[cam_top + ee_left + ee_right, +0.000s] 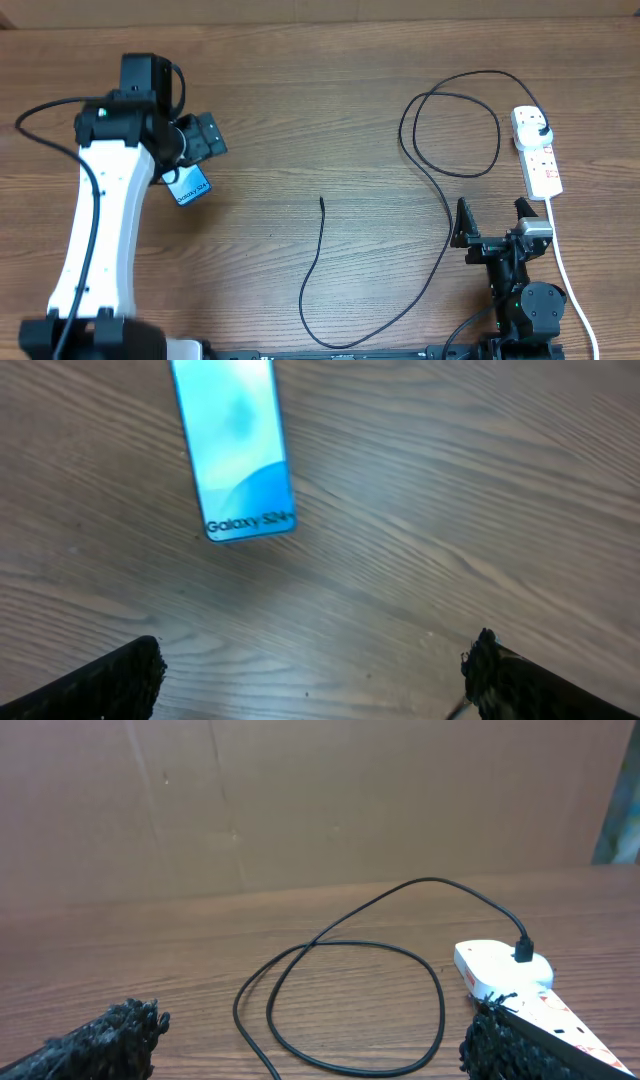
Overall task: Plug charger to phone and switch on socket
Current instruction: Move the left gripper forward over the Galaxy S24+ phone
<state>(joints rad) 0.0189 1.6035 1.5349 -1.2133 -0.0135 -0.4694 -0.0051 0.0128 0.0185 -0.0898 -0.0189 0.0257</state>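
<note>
The phone [191, 186] lies on the table at the left, its blue screen up and partly hidden under my left arm. In the left wrist view the phone [236, 450] sits ahead of my left gripper [315, 665], which is open and holds nothing. The charger [443, 215] is a thin black cable; its free tip [321, 200] rests mid-table and its plug [540, 128] sits in the white socket [540, 165] at the right. My right gripper [493, 215] stands open and empty just left of the socket. From the right wrist, a loop of the charger [340, 1010] and the socket [497, 970] lie ahead.
The socket's thick white cord [568, 280] runs down the right side past my right arm's base. A brown cardboard wall [300, 800] stands behind the table's far edge. The charger's slack curves along the front edge [345, 343].
</note>
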